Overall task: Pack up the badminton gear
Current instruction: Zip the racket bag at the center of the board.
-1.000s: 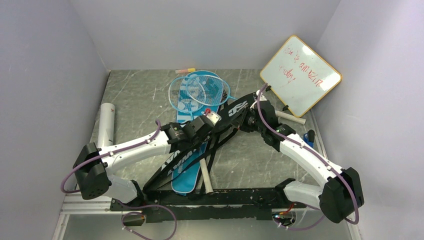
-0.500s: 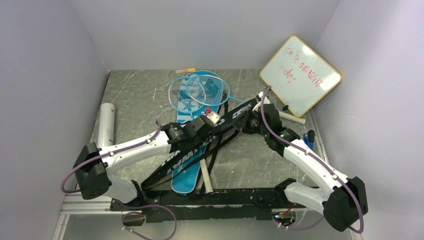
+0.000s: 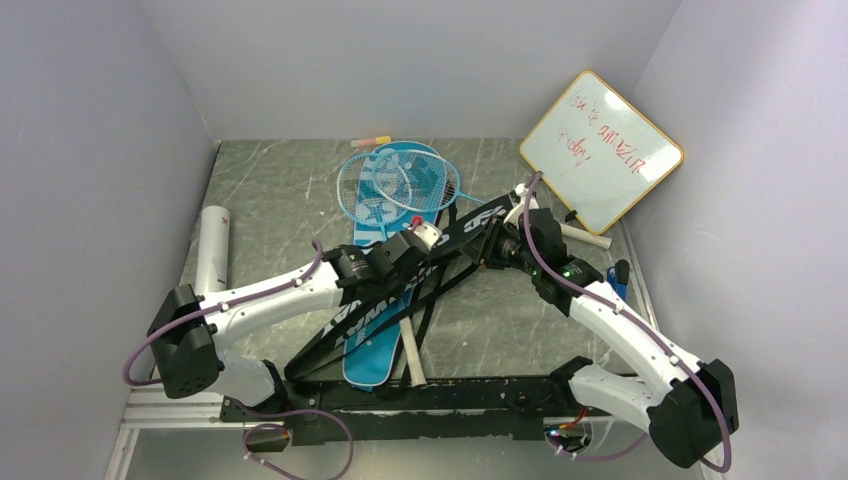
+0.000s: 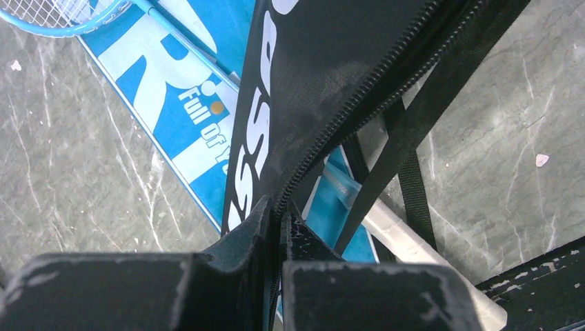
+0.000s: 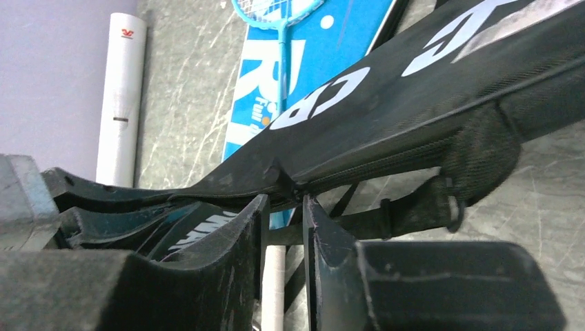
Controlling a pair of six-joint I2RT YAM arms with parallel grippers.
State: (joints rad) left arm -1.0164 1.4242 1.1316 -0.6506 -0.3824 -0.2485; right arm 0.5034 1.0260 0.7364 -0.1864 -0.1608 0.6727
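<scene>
The black bag point(image 3: 470, 222) with white lettering stretches diagonally above the blue bag point(image 3: 375, 355). Two light-blue rackets point(image 3: 385, 185) lie with their heads on the blue bag's far end. My left gripper point(image 3: 432, 245) is shut on the black bag's zipper edge point(image 4: 324, 138), near its middle; the left wrist view shows the jaws point(image 4: 279, 210) pinching the zipper. My right gripper point(image 3: 495, 243) is at the bag's far end. Its jaws point(image 5: 284, 200) stand slightly apart under the black bag's point(image 5: 414, 103) zipper seam, with a clear gap between them. No shuttlecocks show.
A long white tube point(image 3: 212, 250) lies along the left wall. The orange-rimmed whiteboard point(image 3: 603, 150) leans in the back right corner. A white racket handle point(image 3: 411, 355) pokes out under the bags near the front rail. A small blue item point(image 3: 617, 275) sits by the right wall.
My right gripper's jaws have parted, letting go of the black bag's edge; the right arm shifted slightly right. The bag's far end has sunk a little. My left gripper kept its hold.
</scene>
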